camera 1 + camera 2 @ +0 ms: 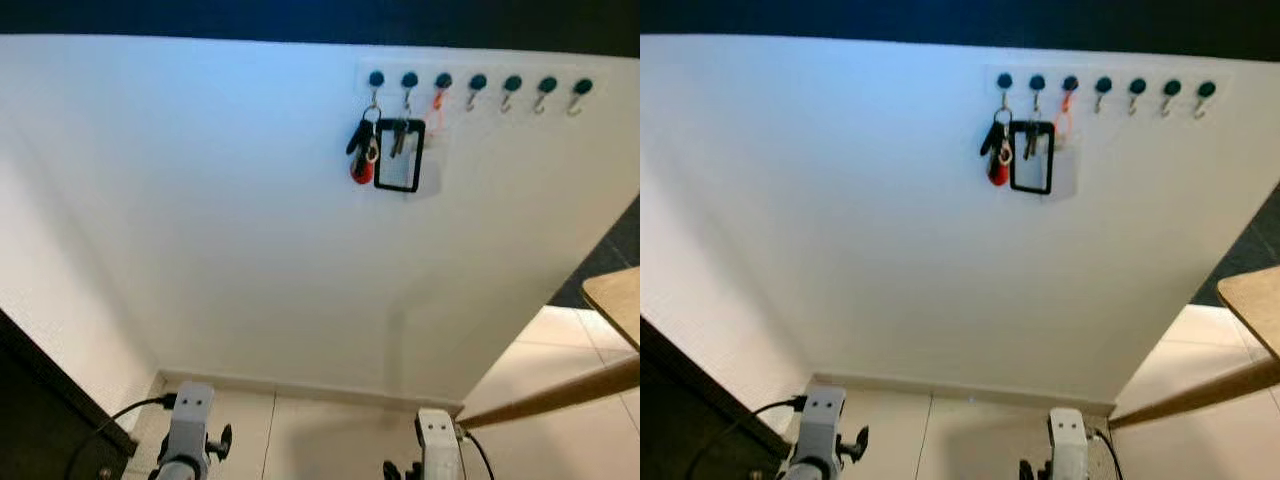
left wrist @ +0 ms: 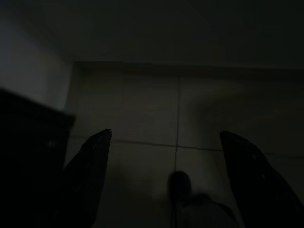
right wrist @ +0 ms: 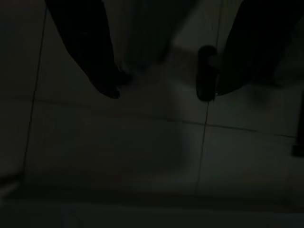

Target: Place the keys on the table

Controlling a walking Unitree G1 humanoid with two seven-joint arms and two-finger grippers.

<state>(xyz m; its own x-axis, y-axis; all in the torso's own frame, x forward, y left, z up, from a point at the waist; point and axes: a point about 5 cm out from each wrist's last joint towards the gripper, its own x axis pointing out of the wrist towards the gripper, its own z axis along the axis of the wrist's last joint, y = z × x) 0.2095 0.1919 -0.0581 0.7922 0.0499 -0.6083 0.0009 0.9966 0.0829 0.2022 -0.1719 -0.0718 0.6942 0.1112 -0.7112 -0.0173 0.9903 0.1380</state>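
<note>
Keys [image 1: 364,148] hang far up on my white wall [image 1: 200,220], on the leftmost hook of the hook rail [image 1: 478,84], beside a black card holder [image 1: 399,157]; hung there they are off the floor, and the wooden table [image 1: 616,300] edges in at right. My left gripper [image 2: 164,156] and right gripper [image 3: 164,71] dangle low with fingers spread, empty, since nothing is yet reached for.

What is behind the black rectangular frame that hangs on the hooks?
Through the black frame the white wall shows, beside the keys. A clear holder with an orange loop hangs partly behind it; its contents cannot be made out.
</note>
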